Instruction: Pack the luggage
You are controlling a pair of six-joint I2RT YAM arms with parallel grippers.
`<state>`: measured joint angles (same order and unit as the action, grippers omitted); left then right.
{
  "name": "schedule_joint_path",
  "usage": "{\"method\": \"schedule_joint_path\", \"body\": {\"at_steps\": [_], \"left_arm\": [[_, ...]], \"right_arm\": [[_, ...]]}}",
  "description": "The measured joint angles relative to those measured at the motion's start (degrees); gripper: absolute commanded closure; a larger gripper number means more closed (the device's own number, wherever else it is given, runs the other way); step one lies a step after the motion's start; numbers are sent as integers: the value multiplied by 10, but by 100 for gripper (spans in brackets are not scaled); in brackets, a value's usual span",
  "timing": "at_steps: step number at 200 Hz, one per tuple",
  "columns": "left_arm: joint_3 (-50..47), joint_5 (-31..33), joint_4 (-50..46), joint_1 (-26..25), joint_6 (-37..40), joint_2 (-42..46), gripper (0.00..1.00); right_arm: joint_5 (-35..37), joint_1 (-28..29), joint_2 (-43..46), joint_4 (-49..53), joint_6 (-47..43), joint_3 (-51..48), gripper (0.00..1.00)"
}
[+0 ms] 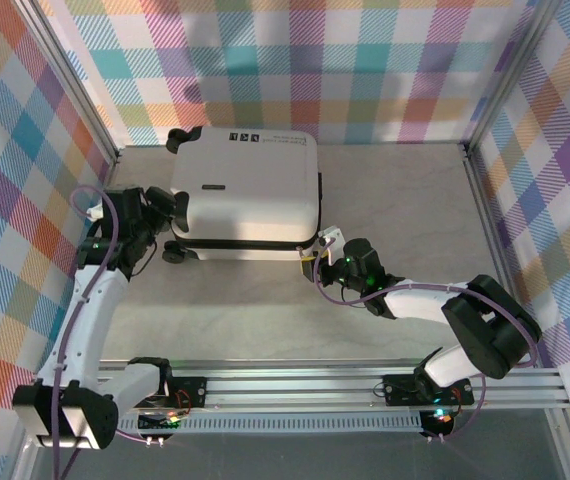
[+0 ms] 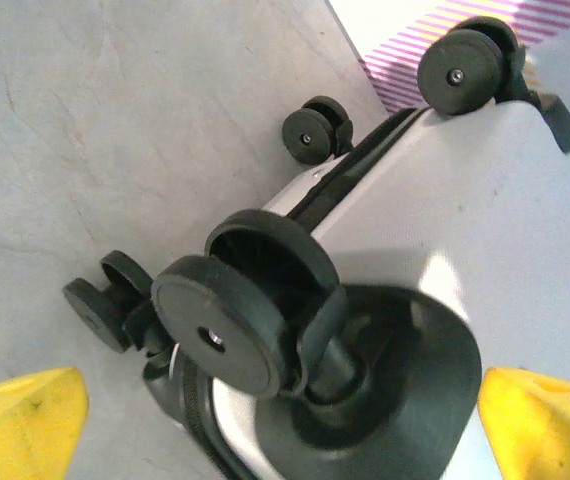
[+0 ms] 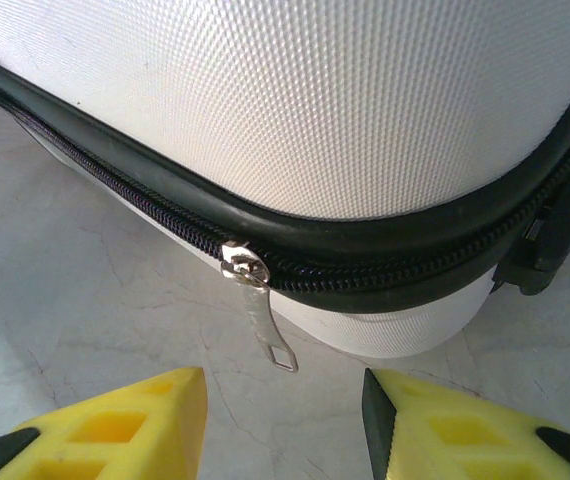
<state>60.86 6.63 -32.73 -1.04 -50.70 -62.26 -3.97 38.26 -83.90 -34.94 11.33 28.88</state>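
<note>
The luggage (image 1: 250, 190) is a white hard-shell suitcase lying flat and closed at the back of the table, with its black wheels (image 1: 176, 254) at its left end. My left gripper (image 1: 168, 208) stands wide open at that end. In the left wrist view a black wheel (image 2: 227, 335) and its corner housing sit between the yellow fingertips (image 2: 20, 415), untouched. My right gripper (image 1: 327, 243) is at the front right corner, open. The silver zipper pull (image 3: 265, 325) hangs from the black zipper (image 3: 115, 180) just ahead of the gap between the yellow fingertips (image 3: 125, 425), not gripped.
Plaid walls with aluminium posts (image 1: 485, 110) close the table on three sides. A metal rail (image 1: 345, 385) carrying both arm bases runs along the near edge. Bare grey tabletop (image 1: 405, 200) lies right of the suitcase and in front of it.
</note>
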Motion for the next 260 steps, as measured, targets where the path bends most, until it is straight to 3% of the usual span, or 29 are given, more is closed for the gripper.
{"method": "schedule_joint_path", "body": {"at_steps": [49, 96, 146, 195, 260], "left_arm": [[10, -54, 31, 14, -51, -80, 0], [30, -71, 38, 26, -57, -90, 0], [25, -114, 72, 50, -62, -130, 16], [24, -148, 91, 61, -53, -138, 26], [21, -164, 94, 64, -50, -141, 31]], "right_arm": [[-12, 0, 0, -1, -2, -3, 53], [-59, 0, 1, -2, -27, -12, 51], [-99, -7, 1, -21, -50, -16, 52], [-113, -48, -24, -35, -49, -14, 53], [-163, -69, -52, -63, -44, -10, 56]]}}
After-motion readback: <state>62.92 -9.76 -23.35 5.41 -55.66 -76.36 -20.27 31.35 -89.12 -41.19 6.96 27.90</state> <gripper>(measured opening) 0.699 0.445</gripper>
